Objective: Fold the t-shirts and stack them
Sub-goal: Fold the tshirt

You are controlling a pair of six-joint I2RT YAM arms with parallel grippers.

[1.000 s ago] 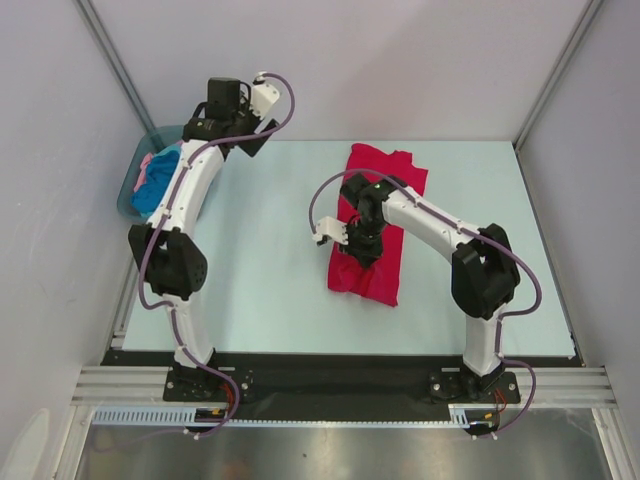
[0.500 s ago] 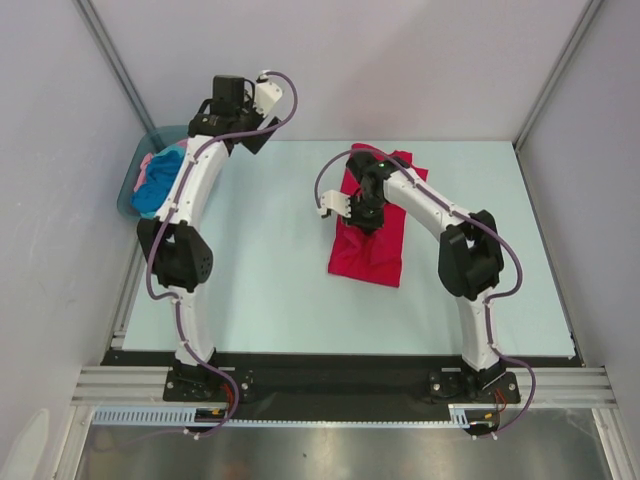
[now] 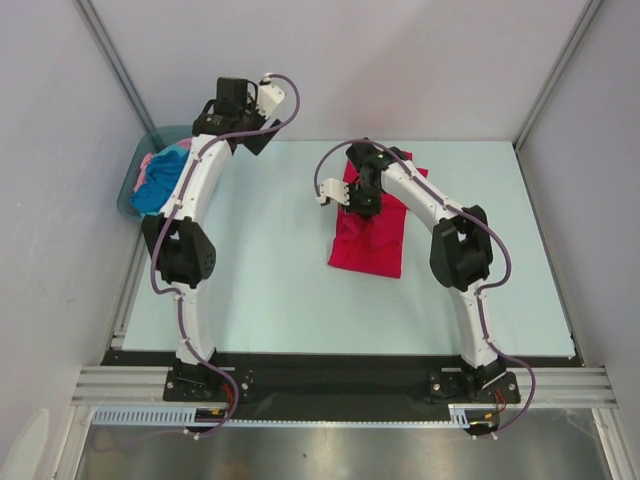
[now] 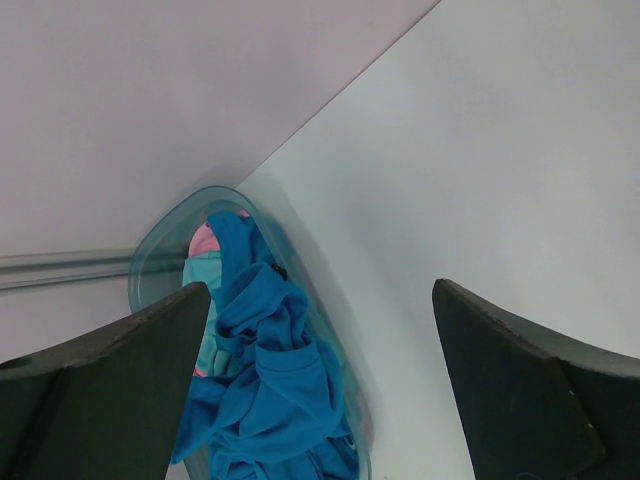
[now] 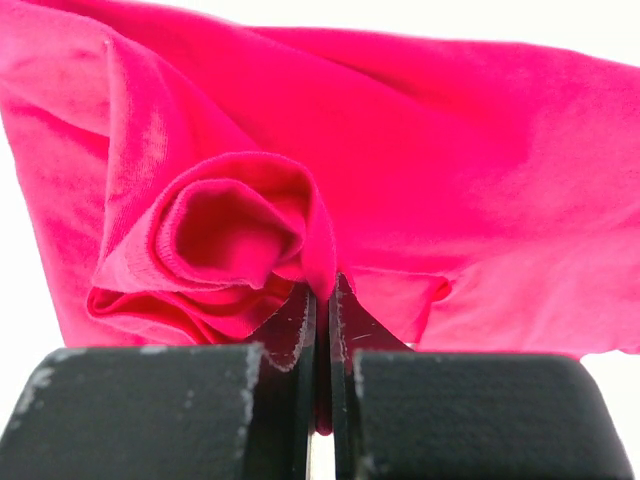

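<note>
the right gripper (image 5: pixel 322 300) is clamping the crimson t-shirt (image 3: pixel 368 245) near its middle, its length running nearward; the left gripper (image 4: pixel 315 290) is gaping, well apart.

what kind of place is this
Likely a robotics lab test cell: a left arm and right arm bolted to a metal rail, a pale table boxed in by plain panels, and a red t-shirt.

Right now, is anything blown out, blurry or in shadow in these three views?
Right wrist: the background behind the red t-shirt is blown out white, the right hand dark against it. Left wrist: the left hand is dark and slightly soft, the blue t-shirt sharp. Top view: even light, only faint shadows on the table.
</note>
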